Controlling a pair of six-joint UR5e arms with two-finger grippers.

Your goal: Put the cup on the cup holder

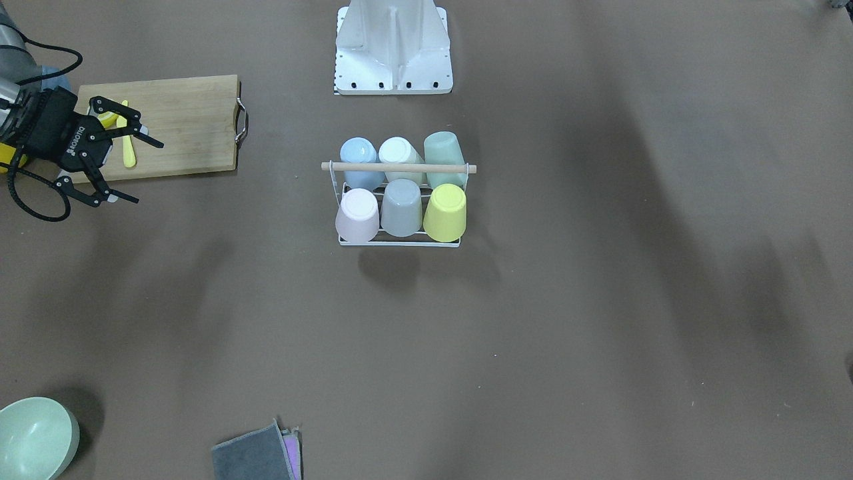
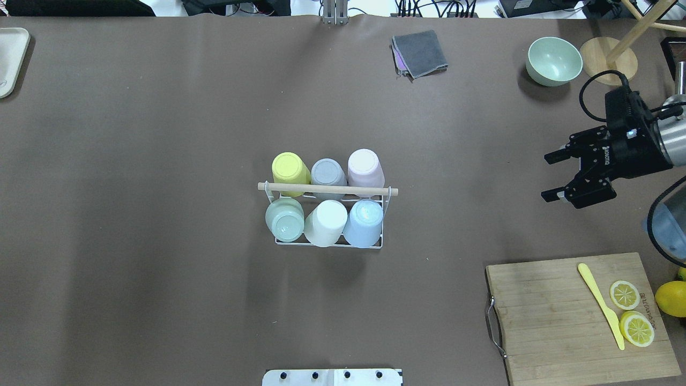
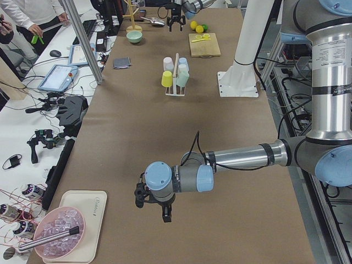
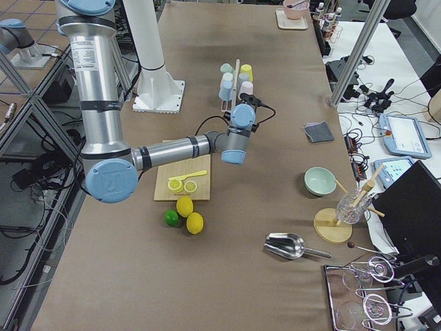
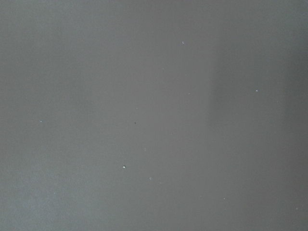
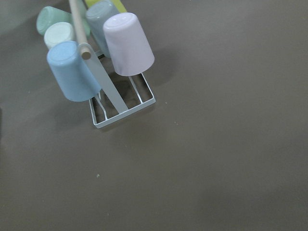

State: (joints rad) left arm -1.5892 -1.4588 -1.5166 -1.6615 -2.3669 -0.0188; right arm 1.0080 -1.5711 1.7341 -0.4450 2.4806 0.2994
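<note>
The cup holder (image 2: 327, 188), a white wire rack with a wooden rod handle, stands mid-table. Several cups sit upside down on its pegs: yellow (image 2: 289, 170), grey (image 2: 328, 172) and pink (image 2: 365, 167) in the far row, green (image 2: 284, 220), white (image 2: 326, 222) and blue (image 2: 363, 222) in the near row. My right gripper (image 2: 545, 177) is open and empty, far to the right of the rack, above the table. Its wrist view shows the rack (image 6: 122, 113) with the pink cup (image 6: 127, 43) and blue cup (image 6: 72, 72). My left gripper (image 3: 157, 212) shows only in the exterior left view; it is open.
A wooden cutting board (image 2: 557, 321) with a yellow knife (image 2: 600, 303) and lemon slices (image 2: 624, 294) lies near right. A green bowl (image 2: 553, 60) and a grey cloth (image 2: 420, 52) lie at the far side. A tray (image 2: 10, 59) sits far left.
</note>
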